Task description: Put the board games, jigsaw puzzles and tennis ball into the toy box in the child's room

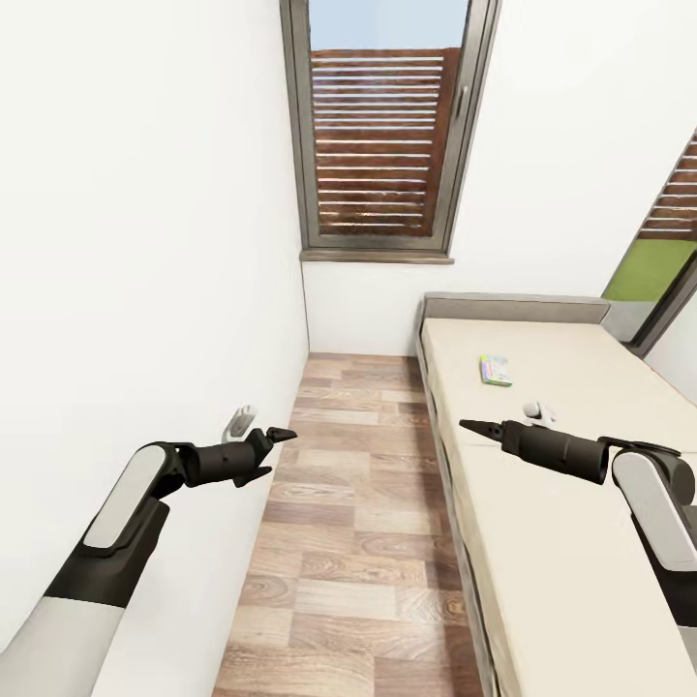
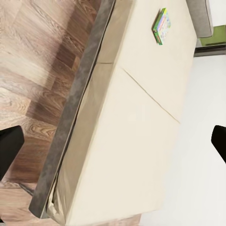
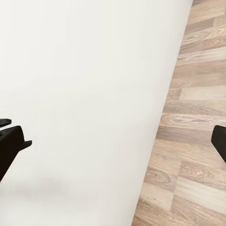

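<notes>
A small flat board game [image 1: 496,370] with a green edge and colourful print lies on the beige mattress of the bed [image 1: 561,542], near the grey headboard [image 1: 513,308]. The left wrist view looks across the bed [image 2: 127,141] to the same board game [image 2: 162,26]. My left gripper [image 1: 277,451] hangs open and empty over the wood floor beside the white wall; its dark fingertips [image 2: 9,150] stand wide apart. My right gripper [image 1: 476,427] is open and empty above the bed's near edge, short of the board game; its fingertips [image 3: 12,143] frame wall and floor.
A narrow strip of wood-plank floor [image 1: 358,523] runs between the white wall [image 1: 145,242] on the left and the bed's grey frame [image 2: 70,122]. A tall window [image 1: 387,126] with brown slats closes the far end. A second window or glass door stands at the right.
</notes>
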Controlling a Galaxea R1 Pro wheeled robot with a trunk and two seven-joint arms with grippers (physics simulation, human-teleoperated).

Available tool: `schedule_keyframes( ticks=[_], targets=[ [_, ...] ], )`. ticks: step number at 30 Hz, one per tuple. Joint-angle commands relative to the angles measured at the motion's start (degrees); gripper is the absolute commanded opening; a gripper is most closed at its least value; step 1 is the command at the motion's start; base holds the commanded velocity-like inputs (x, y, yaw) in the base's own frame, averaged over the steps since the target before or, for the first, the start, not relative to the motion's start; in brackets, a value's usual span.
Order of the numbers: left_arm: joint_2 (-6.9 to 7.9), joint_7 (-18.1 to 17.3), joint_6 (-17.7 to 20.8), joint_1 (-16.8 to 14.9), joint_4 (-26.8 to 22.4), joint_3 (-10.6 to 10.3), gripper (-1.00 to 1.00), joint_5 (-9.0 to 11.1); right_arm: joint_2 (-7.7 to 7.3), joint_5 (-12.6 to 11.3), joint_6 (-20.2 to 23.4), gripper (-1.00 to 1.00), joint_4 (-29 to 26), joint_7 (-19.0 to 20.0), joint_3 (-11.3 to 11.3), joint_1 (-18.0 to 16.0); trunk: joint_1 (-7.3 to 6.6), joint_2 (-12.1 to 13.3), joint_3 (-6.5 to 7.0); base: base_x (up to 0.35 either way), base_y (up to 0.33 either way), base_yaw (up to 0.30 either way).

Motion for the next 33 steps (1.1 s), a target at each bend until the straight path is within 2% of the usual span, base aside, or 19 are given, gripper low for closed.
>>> schedule_keyframes(
  ticks=[1,10,22,33],
  targets=[
    [0.04,0.6,-0.1,-0.1,-0.1,-0.1,1.00,0.6,0.00,0.6,0.2,1.00,0.0,0.6,-0.1,-0.1,0.03,-0.1,-0.11,0.001,0.036,0.000],
    [0.00,0.6,-0.1,-0.1,-0.1,-0.2,1.00,0.6,-0.01,0.5,0.2,1.00,-0.1,0.6,-0.1,-0.1,0.03,-0.1,-0.11,0.000,0.018,-0.006],
    [-0.01,0.6,-0.1,-0.1,-0.1,-0.2,1.00,0.6,-0.04,0.4,0.2,1.00,-0.1,0.6,-0.1,-0.1,0.03,-0.1,-0.11,0.000,0.004,-0.128],
    [-0.01,0.6,-0.1,-0.1,-0.1,-0.2,1.00,0.6,-0.04,0.4,0.2,1.00,-0.1,0.6,-0.1,-0.1,0.03,-0.1,-0.11,0.000,0.001,-0.047]
  ],
)
